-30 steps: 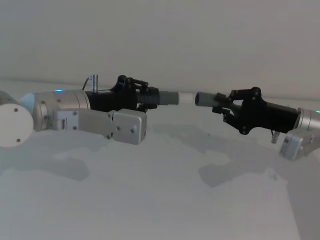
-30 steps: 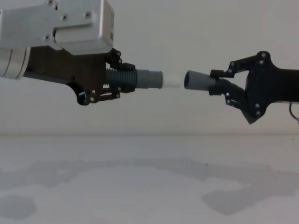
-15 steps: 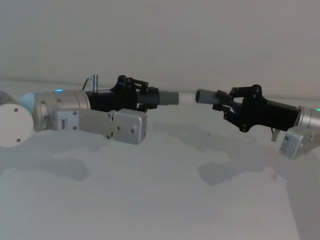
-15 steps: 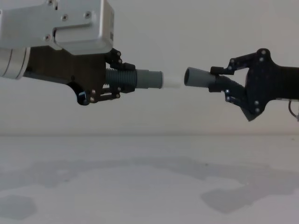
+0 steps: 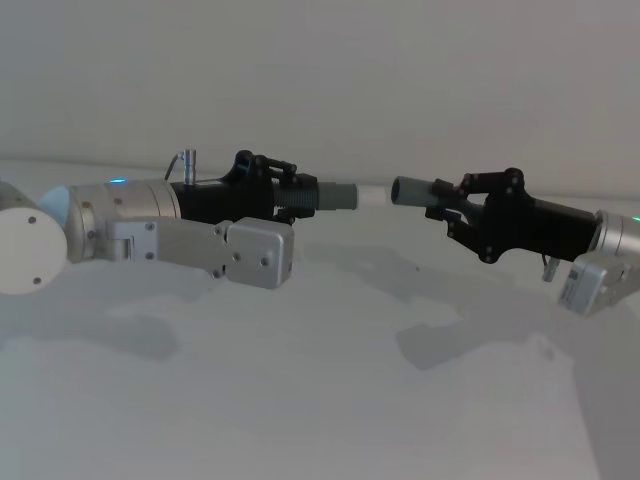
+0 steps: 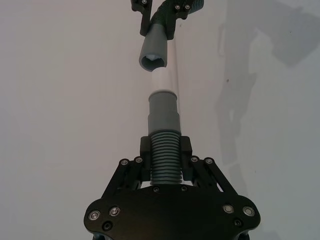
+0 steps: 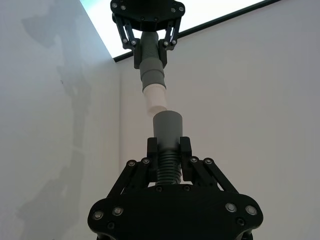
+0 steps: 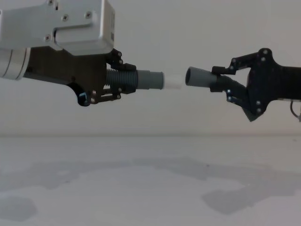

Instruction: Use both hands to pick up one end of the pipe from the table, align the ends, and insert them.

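1. Left gripper clenched on the ribbed part of the straight pipe, held level well above the desk, pale tip pointing toward the robot's right.
2. Right gripper clenched on the curved pipe, also in mid-air, round grey mouth facing the pale tip.
3. Tip and mouth close but apart in the chest view, a narrow gap between them, mouth sitting slightly higher than the tip.
4. Same face-off from the head view: left gripper with straight pipe and whitish tip, right gripper with curved pipe, both over the white desk.
5. From the left wrist: left gripper closed around the ribs of the straight pipe, tip just short of the open mouth of the curved pipe, mouth slightly off the tip's line.
6. From the right wrist: right gripper grasping the curved pipe, pale tip of the straight pipe at its rim, tilted a little off axis; contact impossible to tell there.
7. Soft grey shadows of both arms on the desk below.
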Tool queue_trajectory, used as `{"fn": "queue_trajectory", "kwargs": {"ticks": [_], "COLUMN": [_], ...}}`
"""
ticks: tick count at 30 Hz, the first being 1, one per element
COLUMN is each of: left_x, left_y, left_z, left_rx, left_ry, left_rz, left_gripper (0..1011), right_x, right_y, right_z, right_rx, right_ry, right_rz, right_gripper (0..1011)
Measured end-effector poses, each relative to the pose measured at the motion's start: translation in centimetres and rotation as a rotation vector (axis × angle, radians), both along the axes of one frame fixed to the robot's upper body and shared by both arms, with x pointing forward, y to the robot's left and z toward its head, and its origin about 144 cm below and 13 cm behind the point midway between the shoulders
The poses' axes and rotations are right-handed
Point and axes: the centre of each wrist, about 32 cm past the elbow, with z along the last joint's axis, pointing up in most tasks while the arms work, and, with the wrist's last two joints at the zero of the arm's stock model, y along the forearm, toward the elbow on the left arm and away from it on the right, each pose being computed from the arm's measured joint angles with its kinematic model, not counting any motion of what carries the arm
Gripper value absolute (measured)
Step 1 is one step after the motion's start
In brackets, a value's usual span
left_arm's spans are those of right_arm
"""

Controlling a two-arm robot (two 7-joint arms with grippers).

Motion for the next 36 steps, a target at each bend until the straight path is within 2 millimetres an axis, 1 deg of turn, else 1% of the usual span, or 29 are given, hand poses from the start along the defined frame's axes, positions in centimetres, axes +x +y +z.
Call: {"fn": "queue_trajectory", "kwargs": {"ticks": [10,16,23,36], "left_x": [0.0,0.0,0.0,0.0], "left_y": [0.0,0.0,0.0,0.0], "left_z": [0.0,0.0,0.0,0.0], "left_rx": [0.0,0.0,0.0,0.0], "left_ry": [0.0,0.0,0.0,0.0], "left_rz": [0.0,0.0,0.0,0.0], "left_gripper": [314,314,314,314], "right_x": [0.02,-0.21,-0.45,-0.42], "right_y": [0.0,0.25,0.21,0.28], "right_z": [0.03,0.01,-0.01,0.66], "right_rx": [0.001,-0.058,-0.08,-0.088], "right_ry": [0.0,-0.003,0.012,0.027], "right_rz": [0.0,0.017,0.009,-0.023], "right_gripper": [232,232,232,232]}}
